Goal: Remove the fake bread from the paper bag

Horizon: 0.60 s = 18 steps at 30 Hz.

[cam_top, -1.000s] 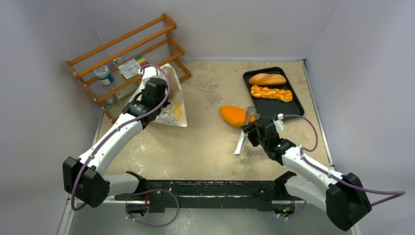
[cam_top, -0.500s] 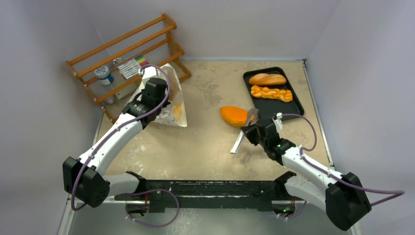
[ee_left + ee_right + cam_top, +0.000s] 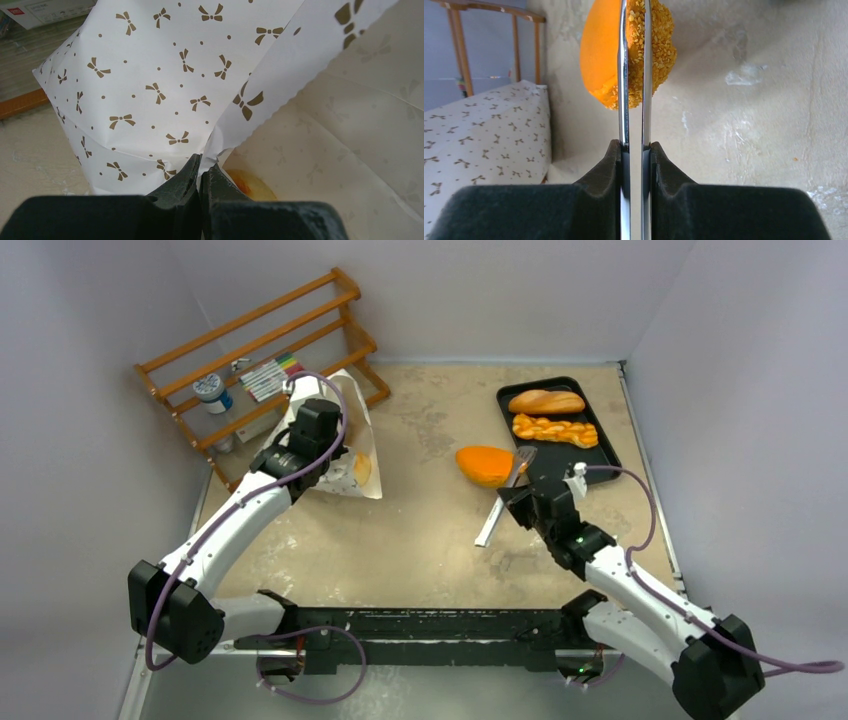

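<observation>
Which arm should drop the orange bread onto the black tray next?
Right. The right gripper holds the tongs clamped on the bread beside the tray; the left gripper is pinching the paper bag edge.

A lab test cell: plain grey walls [image 3: 450, 290] box in a scuffed table [image 3: 420, 530], with a left arm [image 3: 230, 525] and right arm [image 3: 630, 580] bolted at its edge.

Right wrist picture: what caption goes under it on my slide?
Right gripper squeezes metal tongs around an orange seeded bread, paper bag at left.
</observation>
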Tool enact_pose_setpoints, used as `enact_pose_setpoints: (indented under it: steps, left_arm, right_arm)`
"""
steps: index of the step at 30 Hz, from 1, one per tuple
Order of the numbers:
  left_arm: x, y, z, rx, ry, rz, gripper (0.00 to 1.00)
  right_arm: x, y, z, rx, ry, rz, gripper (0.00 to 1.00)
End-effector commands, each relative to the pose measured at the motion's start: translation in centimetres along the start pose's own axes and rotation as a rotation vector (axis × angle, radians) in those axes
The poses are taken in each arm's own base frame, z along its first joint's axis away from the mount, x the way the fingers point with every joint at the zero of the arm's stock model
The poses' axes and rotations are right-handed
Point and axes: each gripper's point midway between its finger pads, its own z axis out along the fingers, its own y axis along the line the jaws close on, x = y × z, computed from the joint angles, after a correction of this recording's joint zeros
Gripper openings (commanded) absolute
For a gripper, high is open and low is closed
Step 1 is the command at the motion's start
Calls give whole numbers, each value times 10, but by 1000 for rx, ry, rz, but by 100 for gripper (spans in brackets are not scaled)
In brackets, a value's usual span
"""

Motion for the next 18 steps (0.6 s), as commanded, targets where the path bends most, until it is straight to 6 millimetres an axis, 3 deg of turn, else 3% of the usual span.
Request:
enact_pose_setpoints:
  steps: [1, 4, 9, 18]
  left_arm:
    - [-14, 0, -1, 13, -52, -28, 0]
    - [-13, -1, 0, 13, -49, -26, 0]
    - [-13, -1, 0, 15, -47, -25, 0]
    - [-12, -1, -1, 21, -43, -25, 0]
  right_arm:
    - [-43, 59, -19, -165, -155, 25, 0]
    - [-57, 70, -25, -184, -210, 27, 0]
    - [-80, 73, -32, -149, -312, 52, 0]
    - [-107, 44, -29, 0, -471, 160, 0]
